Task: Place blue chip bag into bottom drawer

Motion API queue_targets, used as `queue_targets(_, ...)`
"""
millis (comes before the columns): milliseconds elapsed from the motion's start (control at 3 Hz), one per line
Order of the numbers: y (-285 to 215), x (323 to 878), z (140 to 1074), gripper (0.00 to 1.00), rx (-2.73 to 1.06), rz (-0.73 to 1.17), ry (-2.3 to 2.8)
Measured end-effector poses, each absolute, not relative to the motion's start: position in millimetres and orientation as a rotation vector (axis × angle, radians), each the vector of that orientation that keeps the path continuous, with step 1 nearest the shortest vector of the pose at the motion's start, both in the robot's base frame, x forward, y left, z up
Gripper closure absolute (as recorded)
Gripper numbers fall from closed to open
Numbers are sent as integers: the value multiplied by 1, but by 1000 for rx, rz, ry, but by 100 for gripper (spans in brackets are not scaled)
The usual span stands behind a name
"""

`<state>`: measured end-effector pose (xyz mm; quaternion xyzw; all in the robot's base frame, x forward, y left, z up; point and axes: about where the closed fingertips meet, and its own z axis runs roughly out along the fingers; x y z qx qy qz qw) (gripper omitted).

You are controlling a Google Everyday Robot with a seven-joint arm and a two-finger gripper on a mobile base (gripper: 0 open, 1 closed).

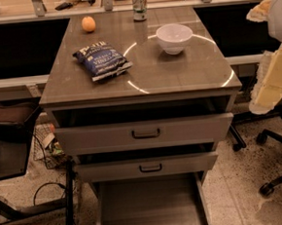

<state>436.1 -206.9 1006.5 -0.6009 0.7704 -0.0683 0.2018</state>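
Observation:
The blue chip bag (101, 59) lies flat on the grey cabinet top (177, 75), at its left middle, with white lettering facing up. The bottom drawer (150, 201) is pulled out below the two upper drawers; its flat grey floor is bare. My gripper (274, 77) is the pale cream and white shape at the right edge, beside the cabinet's right side and well above its top. It is well to the right of the bag and holds nothing I can see.
A white bowl (174, 37), an orange (88, 24) and a can (139, 4) stand on the cabinet top. The two upper drawers (145, 133) have dark handles. A chair base (277, 167) stands at the right, and a dark chair (10, 129) and cables (49, 190) at the left.

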Motion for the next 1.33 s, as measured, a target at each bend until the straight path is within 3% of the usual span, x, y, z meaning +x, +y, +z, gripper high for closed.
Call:
queue_targets(1000, -200, 462, 1008, 0, -1578, -188, 2107)
queue_targets(1333, -199, 503, 988, 0, -1307, -39, 2118)
